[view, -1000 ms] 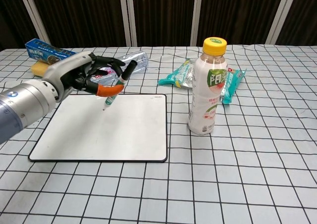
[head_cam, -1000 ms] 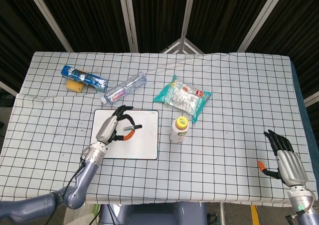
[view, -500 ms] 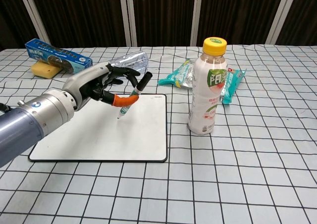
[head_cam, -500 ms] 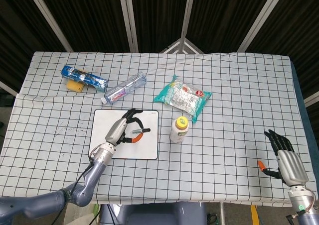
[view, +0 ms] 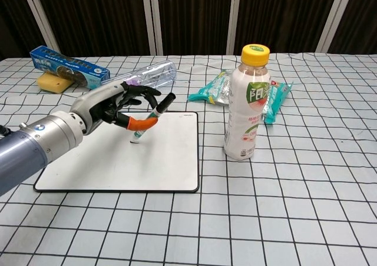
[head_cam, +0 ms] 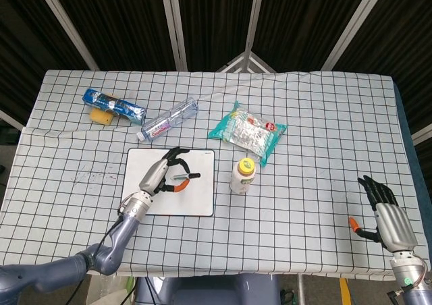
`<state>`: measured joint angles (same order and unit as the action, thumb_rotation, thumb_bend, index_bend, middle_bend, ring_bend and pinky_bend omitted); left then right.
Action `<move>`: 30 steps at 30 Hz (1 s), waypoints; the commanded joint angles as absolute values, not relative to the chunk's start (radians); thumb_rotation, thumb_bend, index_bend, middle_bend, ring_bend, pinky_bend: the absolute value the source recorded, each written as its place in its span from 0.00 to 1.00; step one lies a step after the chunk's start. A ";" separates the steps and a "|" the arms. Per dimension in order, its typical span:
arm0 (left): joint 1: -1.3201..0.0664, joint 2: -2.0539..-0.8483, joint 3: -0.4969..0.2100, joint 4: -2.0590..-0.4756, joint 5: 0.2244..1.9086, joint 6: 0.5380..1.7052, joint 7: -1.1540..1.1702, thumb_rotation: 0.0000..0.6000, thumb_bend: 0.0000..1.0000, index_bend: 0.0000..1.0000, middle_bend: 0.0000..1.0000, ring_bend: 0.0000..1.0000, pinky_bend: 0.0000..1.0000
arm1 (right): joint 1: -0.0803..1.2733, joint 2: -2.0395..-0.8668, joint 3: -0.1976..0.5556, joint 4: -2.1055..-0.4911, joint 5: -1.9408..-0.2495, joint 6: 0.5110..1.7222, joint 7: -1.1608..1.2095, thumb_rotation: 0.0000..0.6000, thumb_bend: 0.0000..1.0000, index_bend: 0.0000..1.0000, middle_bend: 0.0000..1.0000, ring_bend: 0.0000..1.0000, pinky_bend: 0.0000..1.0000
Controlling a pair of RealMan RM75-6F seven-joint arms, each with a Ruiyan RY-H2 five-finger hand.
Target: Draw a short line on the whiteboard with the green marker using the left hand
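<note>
The whiteboard (head_cam: 196, 200) (view: 118, 163) lies flat on the checkered cloth, left of centre. My left hand (head_cam: 160, 176) (view: 109, 105) hovers over its upper middle and pinches the green marker (head_cam: 181, 178) (view: 151, 117). The marker is tilted, cap end up and to the right, tip down at or just above the board surface. A short dark line is visible on the board. My right hand (head_cam: 388, 214) rests at the table's front right corner in the head view, fingers stretched out and holding nothing.
A drink bottle with a yellow cap (head_cam: 242, 175) (view: 248, 101) stands just right of the board. Behind lie a snack packet (head_cam: 247, 131) (view: 268, 95), an empty clear bottle (head_cam: 167, 119) (view: 150, 75), a blue biscuit pack (head_cam: 113, 105) (view: 68, 67) and a yellow sponge (head_cam: 102, 118) (view: 53, 82).
My left hand with the marker moved a little to the right over the board, then came back a little to the left and lowered the tip toward the surface. The right hand has not moved.
</note>
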<state>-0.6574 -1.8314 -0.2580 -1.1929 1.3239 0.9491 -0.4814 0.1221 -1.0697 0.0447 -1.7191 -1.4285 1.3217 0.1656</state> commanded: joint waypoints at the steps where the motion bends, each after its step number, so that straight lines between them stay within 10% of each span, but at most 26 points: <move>1: -0.653 -1.816 -0.252 -1.173 1.336 0.960 -0.493 1.00 0.57 0.68 0.13 0.00 0.07 | 0.122 -1.070 0.044 -1.720 -1.429 1.322 0.166 1.00 0.35 0.00 0.00 0.00 0.00; 30: -0.640 -1.775 -0.251 -1.371 1.285 1.025 -0.380 1.00 0.56 0.68 0.14 0.00 0.07 | 0.122 -1.070 0.043 -1.717 -1.434 1.327 0.157 1.00 0.35 0.00 0.00 0.00 0.00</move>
<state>-0.6357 -1.7615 -0.2569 -1.3689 1.2925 1.0295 -0.3914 0.1215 -1.0705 0.0434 -1.7175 -1.4345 1.3266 0.1573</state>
